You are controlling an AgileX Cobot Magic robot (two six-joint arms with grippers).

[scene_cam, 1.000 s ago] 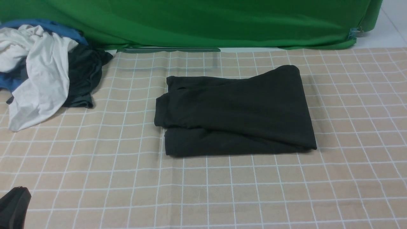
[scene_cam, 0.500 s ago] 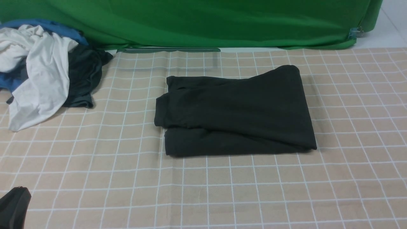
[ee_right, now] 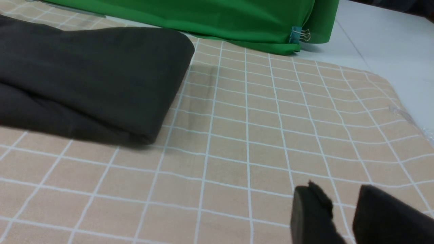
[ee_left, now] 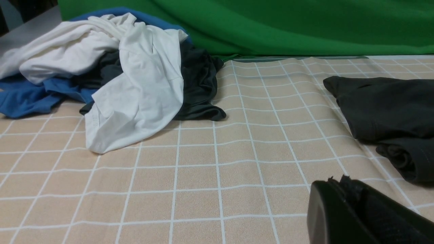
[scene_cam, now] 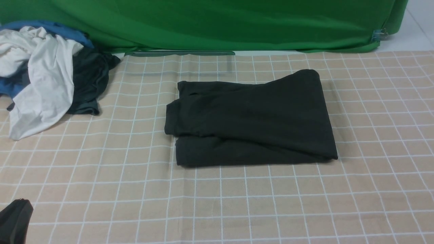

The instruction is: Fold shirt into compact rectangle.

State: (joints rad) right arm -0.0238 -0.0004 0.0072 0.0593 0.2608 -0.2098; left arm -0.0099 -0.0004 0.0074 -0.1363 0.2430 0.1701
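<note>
Nothing moved, shirt [scene_cam: 251, 118] folded, pincers clear.

Front view looks forward and down on the folded shirt [scene_cam: 251, 118]. Both wrist views sit low, either side of it; all 3 share it.

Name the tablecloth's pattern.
Beige tablecloth with a white grid; clearest in the front view.

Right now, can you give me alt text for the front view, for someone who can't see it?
A very dark green-black cotton shirt lies folded into a rough rectangle, untouched, in the middle of a beige checked tablecloth. At the far left sits a heap of crumpled white, blue and dark grey garments, with a green backdrop cloth behind.
</note>
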